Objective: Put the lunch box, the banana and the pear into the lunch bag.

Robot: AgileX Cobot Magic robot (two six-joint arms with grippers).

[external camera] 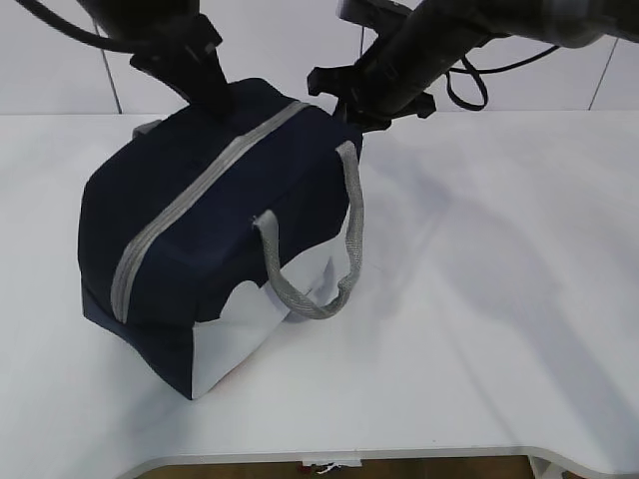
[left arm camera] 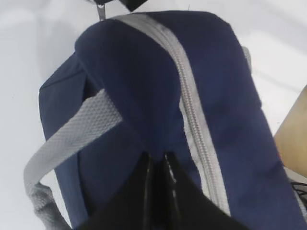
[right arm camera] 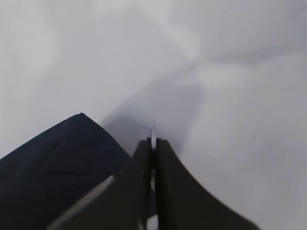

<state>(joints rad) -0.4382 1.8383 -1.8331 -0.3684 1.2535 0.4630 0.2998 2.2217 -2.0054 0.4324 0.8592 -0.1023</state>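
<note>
Exterior view: the bag (external camera: 215, 235) sits zipped on a white table (external camera: 479, 299), tilted, its grey zipper (external camera: 190, 205) running diagonally across the top. One grey handle (external camera: 334, 249) loops down the near side over a white side panel (external camera: 235, 339). The left gripper (external camera: 205, 90) comes down onto the bag's far top edge, and the right gripper (external camera: 364, 100) sits at the far right corner, just above the handle's root. Behind the table stands a pale panelled wall (external camera: 270, 40). The box, banana and pear are not visible.

Left wrist view: the left gripper (left arm camera: 157, 160) has its fingers pressed together, pinching a raised fold of navy fabric (left arm camera: 139, 115) just left of the zipper (left arm camera: 192, 110). A handle (left arm camera: 72, 134) hangs away to its left.

Right wrist view: the right gripper (right arm camera: 153, 148) is nearly closed, with only a thin slit between its fingers; whether anything is caught there is unclear. The bag's corner (right arm camera: 62, 158) lies just to its left, with bare, shadowed table (right arm camera: 230, 96) ahead.
</note>
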